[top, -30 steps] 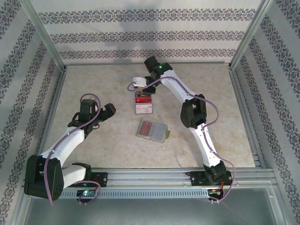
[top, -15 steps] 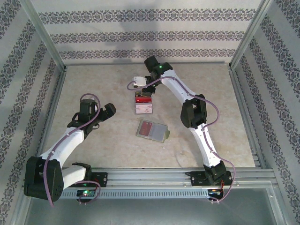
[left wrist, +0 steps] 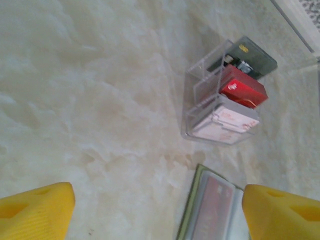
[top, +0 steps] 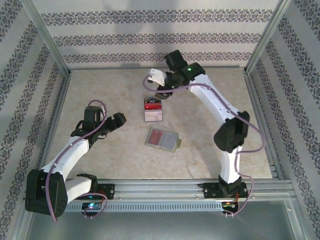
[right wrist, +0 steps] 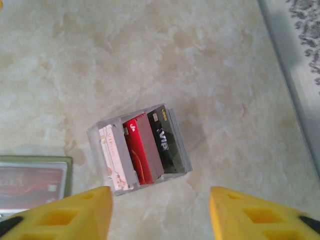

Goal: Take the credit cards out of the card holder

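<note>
**A:** Where is the card holder (top: 161,138)?

**B:** It lies flat and open on the table (top: 100,90), just below the centre of the overhead frame, with nothing touching it. A reddish card (top: 156,136) shows under the pale sleeve in its left half.

**A:** And the credit cards (right wrist: 142,150)?

**B:** Three of them, pinkish, red and dark, stand on edge side by side in a clear rack (top: 153,111). The rack is just above the holder, near it but apart.

**A:** What has changed?

**B:** The right gripper (top: 161,93) has pulled off the rack. Half a second ago it hung over the rack's top end. Now it sits up and to the right of it, and the arm's elbow has swung toward the right edge of the frame. Rack, cards and holder have not shifted.

**A:** Is it carrying anything?

**B:** No. In its wrist view the yellow fingers (right wrist: 85,212) are spread to the bottom corners with only rack and bare table between them, so it is released and empty.

**A:** And the left gripper (top: 118,120)?

**B:** It is at mid-left, well apart from the holder. Its jaws are wide open and empty, and it has barely moved.

**A:** What does that mean for the task?

**B:** I judge the drop into the rack is finished but the task is not. The reddish card is still sleeved, so a gripper must go down to the holder next.
</note>
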You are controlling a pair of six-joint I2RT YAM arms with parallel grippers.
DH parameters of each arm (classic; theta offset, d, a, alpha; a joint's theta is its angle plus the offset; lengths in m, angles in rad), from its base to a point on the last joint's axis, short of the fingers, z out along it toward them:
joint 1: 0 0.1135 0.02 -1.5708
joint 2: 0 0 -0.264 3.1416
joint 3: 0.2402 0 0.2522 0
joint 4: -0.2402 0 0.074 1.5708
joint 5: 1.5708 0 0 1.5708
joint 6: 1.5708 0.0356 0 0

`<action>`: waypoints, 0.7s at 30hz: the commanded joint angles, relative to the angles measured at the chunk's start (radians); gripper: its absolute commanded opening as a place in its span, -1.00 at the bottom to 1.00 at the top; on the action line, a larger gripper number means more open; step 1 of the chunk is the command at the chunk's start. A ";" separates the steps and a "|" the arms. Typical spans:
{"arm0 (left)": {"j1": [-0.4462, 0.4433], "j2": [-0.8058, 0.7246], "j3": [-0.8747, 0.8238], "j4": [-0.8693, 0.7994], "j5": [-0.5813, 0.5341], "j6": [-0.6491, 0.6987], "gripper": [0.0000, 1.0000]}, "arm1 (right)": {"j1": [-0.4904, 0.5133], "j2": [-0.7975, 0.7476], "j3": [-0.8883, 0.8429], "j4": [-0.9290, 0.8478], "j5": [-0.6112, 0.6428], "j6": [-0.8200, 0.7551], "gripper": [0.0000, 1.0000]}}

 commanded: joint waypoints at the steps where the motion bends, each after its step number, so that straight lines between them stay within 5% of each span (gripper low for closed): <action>1: -0.006 0.022 0.020 -0.015 0.107 -0.017 0.67 | 0.014 -0.165 -0.208 0.137 0.058 0.194 0.23; 10: -0.100 0.070 0.014 -0.010 0.148 -0.040 0.55 | -0.025 -0.615 -0.701 0.406 0.117 0.599 0.94; 21: -0.277 0.140 -0.032 0.137 0.136 -0.161 0.53 | -0.111 -0.912 -1.096 0.467 0.006 1.053 0.96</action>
